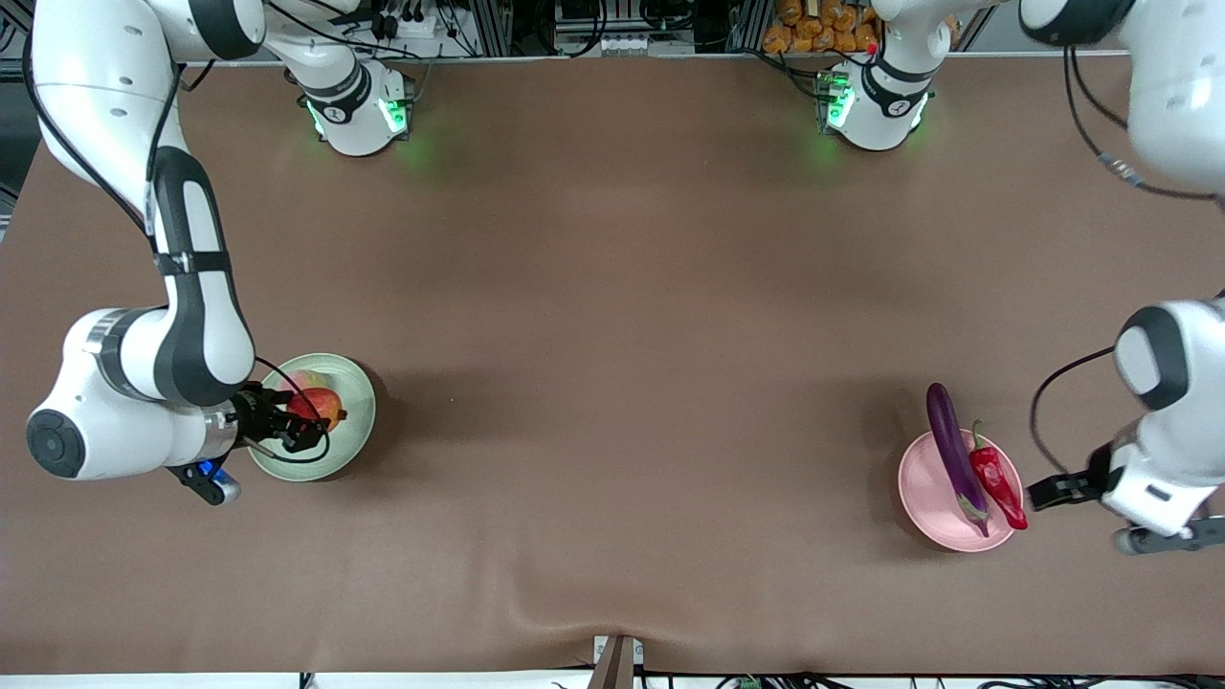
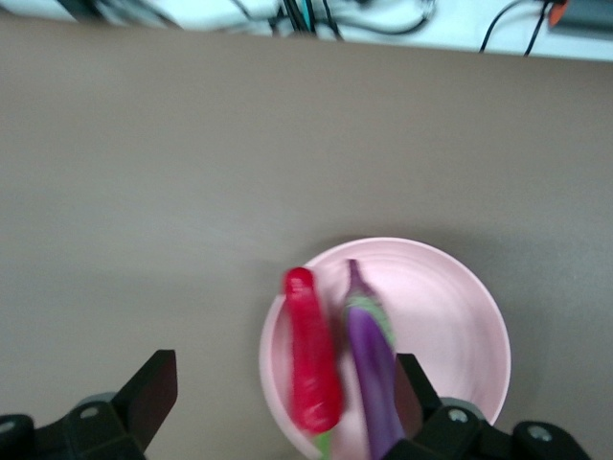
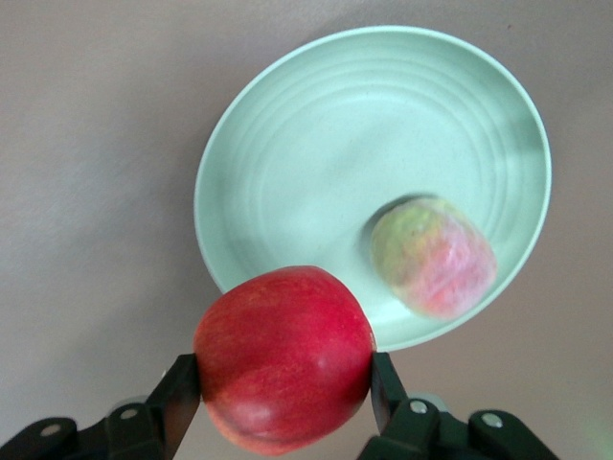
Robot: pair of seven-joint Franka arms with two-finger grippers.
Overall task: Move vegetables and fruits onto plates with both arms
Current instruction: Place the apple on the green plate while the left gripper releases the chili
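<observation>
My right gripper (image 1: pixel 304 421) is shut on the red apple (image 1: pixel 323 406) and holds it over the pale green plate (image 1: pixel 360 427). In the right wrist view the apple (image 3: pixel 284 356) sits between both fingers above the plate's rim (image 3: pixel 287 125). The yellow-green fruit (image 3: pixel 434 256) lies in that plate, partly hidden in the front view (image 1: pixel 302 380). The purple eggplant (image 1: pixel 952 450) and the red chili (image 1: pixel 997 483) lie side by side on the pale pink plate (image 1: pixel 921 490). My left gripper (image 1: pixel 1045 494) is open and empty, just off that plate's rim by the chili (image 2: pixel 311 355); it also shows in the left wrist view (image 2: pixel 284 398).
The brown cloth-covered table (image 1: pixel 622 335) has a wrinkle at its front edge, where a small bracket (image 1: pixel 617 660) stands. The two green-lit arm bases (image 1: pixel 359 110) (image 1: pixel 871 100) stand along the back edge. Orange items (image 1: pixel 813 29) lie off the table past it.
</observation>
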